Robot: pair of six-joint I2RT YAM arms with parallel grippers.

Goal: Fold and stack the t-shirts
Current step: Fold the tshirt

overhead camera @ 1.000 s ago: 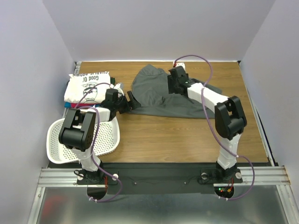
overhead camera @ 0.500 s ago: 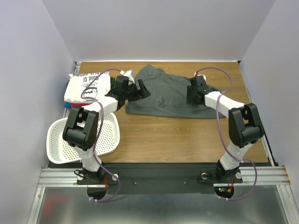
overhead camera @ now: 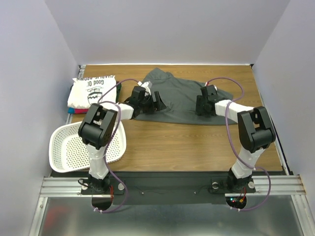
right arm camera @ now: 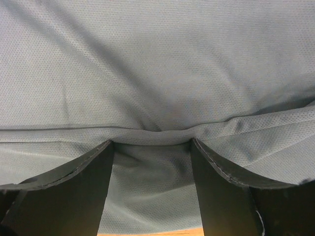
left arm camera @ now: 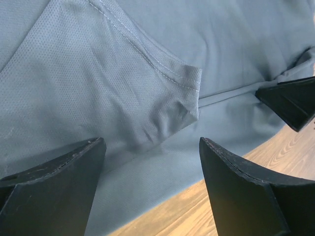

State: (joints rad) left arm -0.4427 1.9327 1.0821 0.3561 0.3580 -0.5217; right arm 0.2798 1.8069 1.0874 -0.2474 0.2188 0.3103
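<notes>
The dark charcoal-grey t-shirt [overhead camera: 179, 98] lies spread on the wooden table at centre back. My left gripper [overhead camera: 156, 102] is open low over the shirt's near-left part, and in the left wrist view [left arm camera: 150, 162] a sleeve hem [left arm camera: 189, 83] lies just ahead of it. My right gripper [overhead camera: 201, 105] is open on the shirt's right part. In the right wrist view [right arm camera: 152, 147] its fingertips [right arm camera: 101, 152] sit against a raised fold of grey cloth [right arm camera: 152, 133]. The white printed t-shirt [overhead camera: 93, 90] tops a folded stack at far left, with red and blue edges [overhead camera: 73, 111] beneath.
A white perforated basket [overhead camera: 64, 155] sits tilted at the near left beside the left arm. Bare wood [overhead camera: 187, 142] lies between the shirt and the black base rail. Grey walls close in left, right and back.
The left gripper has moved right from the shirt's left edge onto the cloth. The right gripper has come from above the shirt's middle to its near-right part. The shirt lies as before.
</notes>
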